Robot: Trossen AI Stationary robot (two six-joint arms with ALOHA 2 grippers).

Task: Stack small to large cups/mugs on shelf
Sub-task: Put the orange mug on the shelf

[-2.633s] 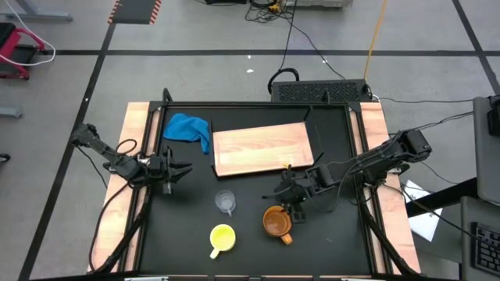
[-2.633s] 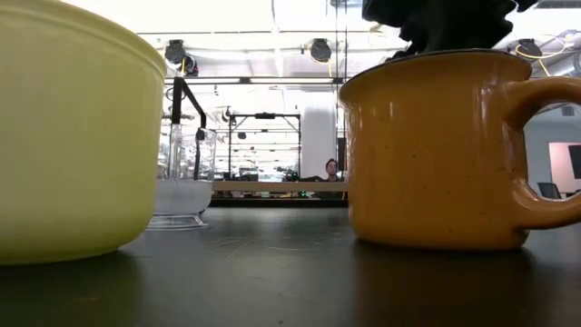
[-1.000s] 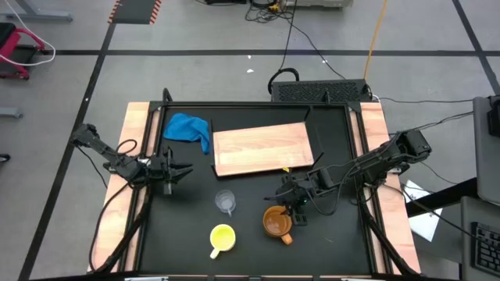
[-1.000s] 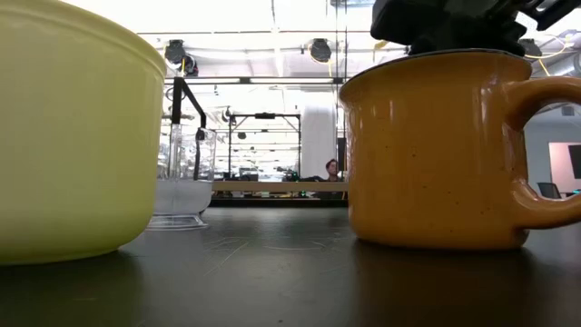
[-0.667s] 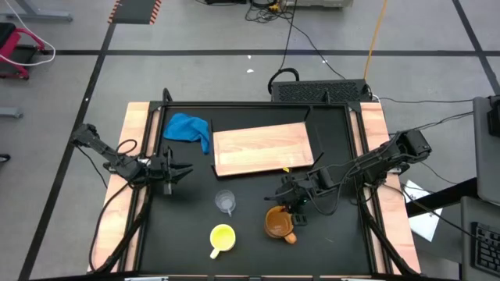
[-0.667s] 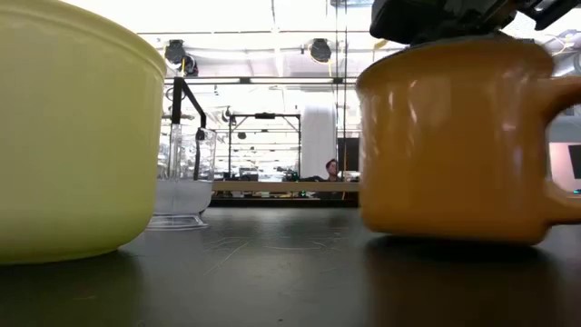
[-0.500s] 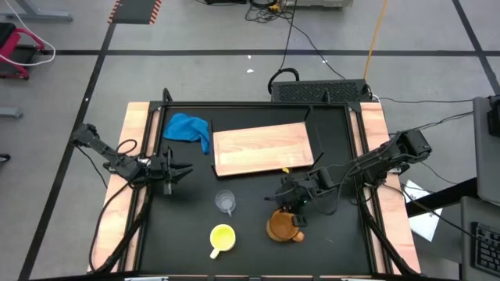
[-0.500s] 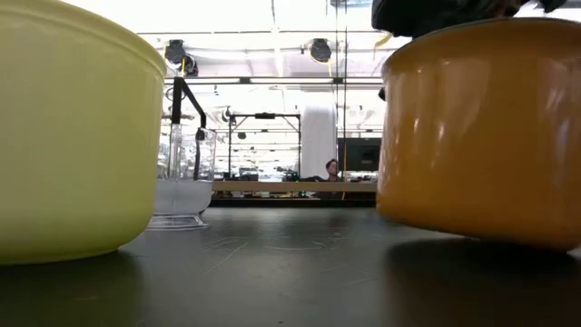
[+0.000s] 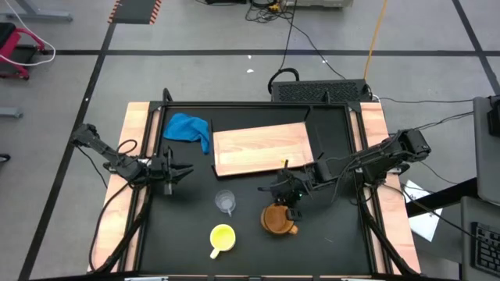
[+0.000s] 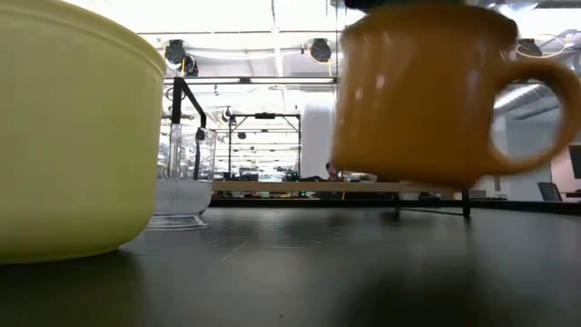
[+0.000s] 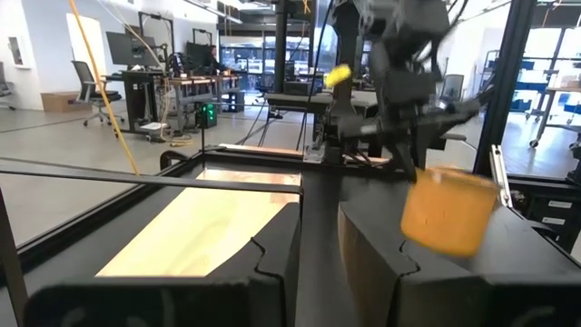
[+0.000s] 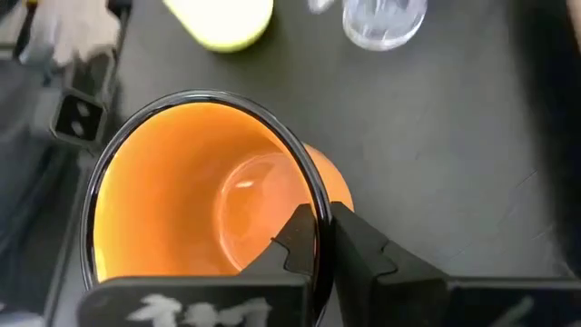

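Orange-brown mug [image 12: 204,195] hangs off the table, near the shelf [image 9: 262,148], my right gripper [image 12: 322,238] pinching only its rim; a swing could slip it free.

table [image 9: 344,234] | on it: shelf [image 9: 262,148], cloth [image 9: 190,129], yellow mug [image 9: 222,236], glass cup [image 9: 226,201]

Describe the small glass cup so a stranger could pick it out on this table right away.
Start at the light-wood board lying across the far half of the black table. Just in front of its left end stands the glass cup, with the yellow mug nearer the front edge. It is the only see-through vessel, has a small handle, and is smaller than the yellow mug and the orange-brown mug.
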